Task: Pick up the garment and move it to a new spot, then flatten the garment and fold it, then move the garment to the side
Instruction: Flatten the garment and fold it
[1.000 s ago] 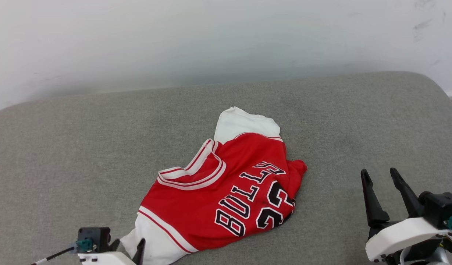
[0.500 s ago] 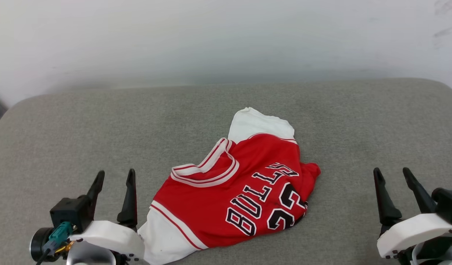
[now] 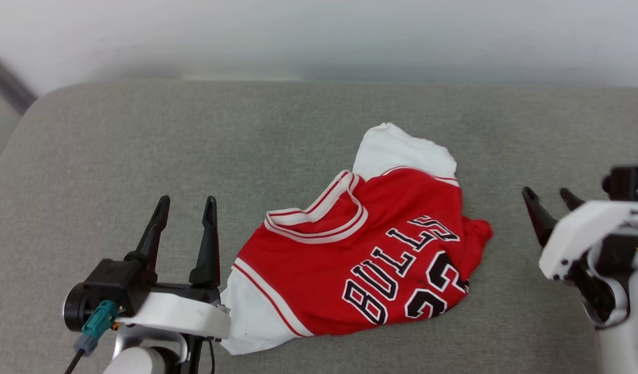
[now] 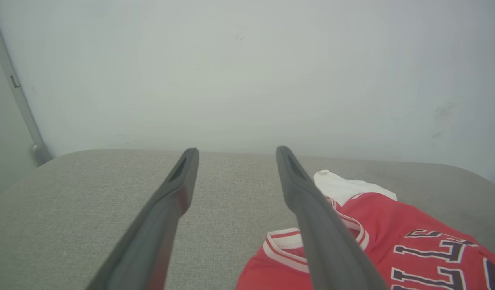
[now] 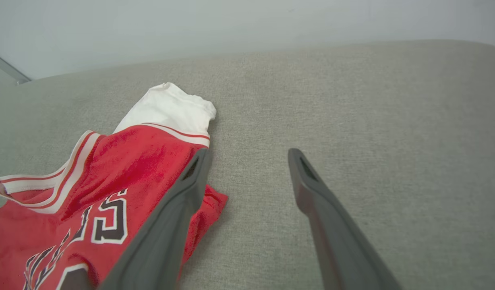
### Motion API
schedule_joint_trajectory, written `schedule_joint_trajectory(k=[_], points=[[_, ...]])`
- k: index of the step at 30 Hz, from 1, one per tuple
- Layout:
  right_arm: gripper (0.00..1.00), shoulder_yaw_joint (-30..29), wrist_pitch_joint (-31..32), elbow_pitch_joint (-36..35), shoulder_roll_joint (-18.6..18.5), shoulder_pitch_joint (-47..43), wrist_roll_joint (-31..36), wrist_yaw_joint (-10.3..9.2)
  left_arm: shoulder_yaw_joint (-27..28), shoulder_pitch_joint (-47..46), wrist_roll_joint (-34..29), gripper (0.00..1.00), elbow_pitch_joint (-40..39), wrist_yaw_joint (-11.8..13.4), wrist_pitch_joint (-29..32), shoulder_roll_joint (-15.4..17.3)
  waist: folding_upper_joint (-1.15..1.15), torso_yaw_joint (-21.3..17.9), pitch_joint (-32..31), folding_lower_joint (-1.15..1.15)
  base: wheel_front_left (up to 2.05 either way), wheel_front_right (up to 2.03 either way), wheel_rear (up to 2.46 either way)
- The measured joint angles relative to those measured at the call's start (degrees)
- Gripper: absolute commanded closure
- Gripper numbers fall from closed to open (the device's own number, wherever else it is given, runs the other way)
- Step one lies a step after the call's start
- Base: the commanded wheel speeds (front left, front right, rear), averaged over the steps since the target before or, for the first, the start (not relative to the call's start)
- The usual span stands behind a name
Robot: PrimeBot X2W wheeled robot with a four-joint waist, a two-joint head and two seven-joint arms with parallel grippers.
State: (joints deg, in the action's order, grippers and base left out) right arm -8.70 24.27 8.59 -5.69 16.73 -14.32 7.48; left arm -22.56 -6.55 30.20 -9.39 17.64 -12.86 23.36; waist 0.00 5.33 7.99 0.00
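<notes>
A: What carried everything?

B: A grey padded surface (image 3: 116, 156); the garment (image 3: 370, 249) lay crumpled near its middle, lettering up, one white sleeve toward 12 o'clock, the other toward 7.

A: And what had changed?

B: The left gripper (image 3: 188, 200), low by the near sleeve a second earlier, had risen at the garment's 8 o'clock, fingers released and empty; the right gripper (image 3: 548, 192) hung at 3 o'clock, fingers likewise spread; the camera had shifted too. I judged the move done; flattening came next.
</notes>
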Motion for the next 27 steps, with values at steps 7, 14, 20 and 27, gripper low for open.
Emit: schedule_joint_trajectory(k=[7, 14, 20, 27], points=[[0.00, 8.7, 15.4, 7.9, -4.5, 10.0, -3.3, 0.01, -0.8, -3.5, -0.6, 0.00, 2.0, -2.1, -1.3, -2.1, 0.00, 3.1, 4.0, 0.00, 0.00, 0.00, 0.00], [0.00, 14.7, 19.7, 16.4, -6.4, 16.8, -4.9, 0.02, -0.7, -6.1, -0.8, 0.00, 4.7, -4.2, -1.9, -4.3, 0.00, 5.9, 7.8, 0.01, 0.00, 0.00, 0.00], [0.00, 17.9, 21.2, 23.9, -7.3, 20.5, -7.3, 0.01, 0.0, -6.9, -1.2, 0.00, 6.6, -5.6, -2.0, -5.4, 0.00, 7.1, 9.0, 0.00, 0.00, 0.00, 0.00], [1.00, 20.7, 21.2, 27.0, -7.2, 21.9, -10.7, 0.02, 1.1, -6.7, -1.8, 0.00, 7.6, -6.6, -2.0, -6.0, 0.00, 6.8, 8.3, 0.00, 0.00, 0.00, 0.00]])
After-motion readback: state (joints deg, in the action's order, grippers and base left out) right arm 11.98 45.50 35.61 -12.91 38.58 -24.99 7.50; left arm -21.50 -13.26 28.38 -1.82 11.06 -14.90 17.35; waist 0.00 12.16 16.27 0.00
